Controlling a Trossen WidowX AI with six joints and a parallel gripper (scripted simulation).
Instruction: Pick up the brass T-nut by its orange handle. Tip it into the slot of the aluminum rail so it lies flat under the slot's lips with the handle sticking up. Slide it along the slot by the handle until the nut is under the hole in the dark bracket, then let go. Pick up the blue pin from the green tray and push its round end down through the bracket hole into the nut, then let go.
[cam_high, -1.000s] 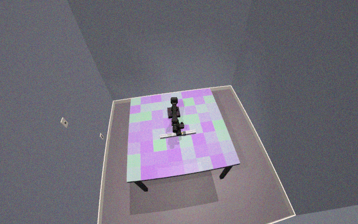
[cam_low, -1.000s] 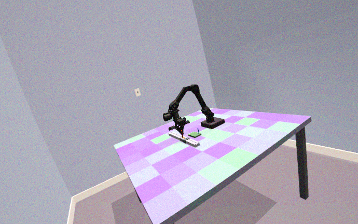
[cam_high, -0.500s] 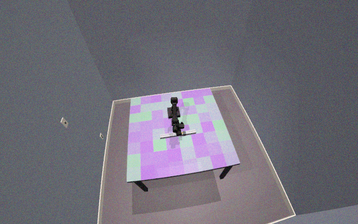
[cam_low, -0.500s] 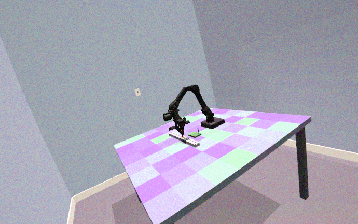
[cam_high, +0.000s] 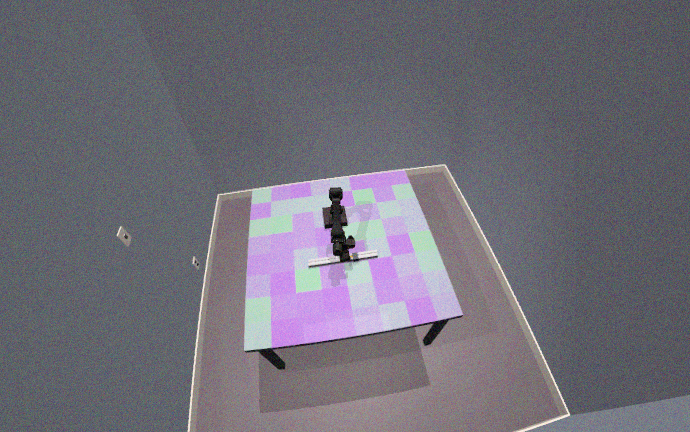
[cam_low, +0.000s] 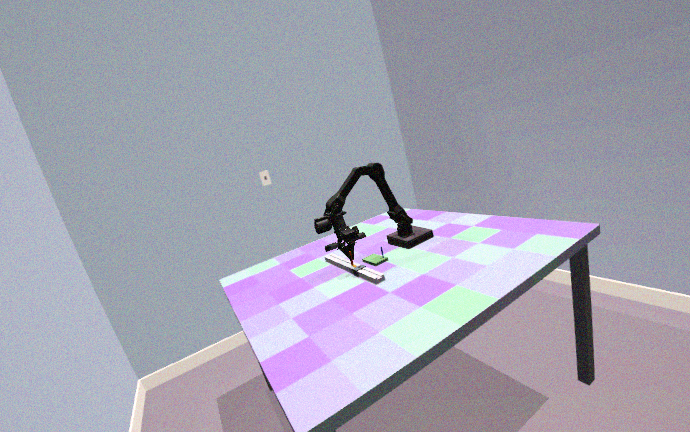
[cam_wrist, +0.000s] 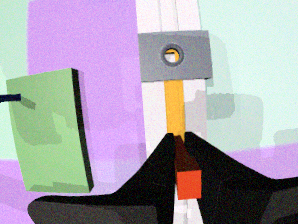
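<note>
Pastel purple, green and pale blue squares are covering the tabletop (cam_high: 356, 315) (cam_low: 356, 305) (cam_wrist: 100, 30), with blue-gray walls (cam_high: 356, 76) (cam_low: 203, 127) rising around it. So the black arm (cam_high: 336, 218) (cam_low: 384, 190) is reaching toward 8 o'clock from its base (cam_high: 327, 217) (cam_low: 422, 236) in the exterior view, and the gripper (cam_high: 347, 258) (cam_low: 351, 262) (cam_wrist: 178, 139) is pinching the orange handle (cam_low: 350, 256) (cam_wrist: 189, 184), closed on it.

Brass T-nut (cam_high: 351, 257) (cam_low: 353, 266) (cam_wrist: 174, 107) is lying along the slot of the aluminum rail (cam_high: 320, 262) (cam_low: 374, 277) (cam_wrist: 152, 115), and in the wrist cam it's running from the fingertips toward 12 o'clock, going under the bracket (cam_high: 355, 256) (cam_low: 356, 271) (cam_wrist: 150, 55). Some brass plus a pale patch is showing through the hole, so it's looking partly lined up, tbh.

Green tray (cam_low: 374, 259) (cam_wrist: 50, 135) is sitting at the bracket's 8 o'clock in that same view, well apart from the rail. Blue pin (cam_low: 381, 251) (cam_wrist: 10, 97) is standing up from it, around the tray's 10.
</note>
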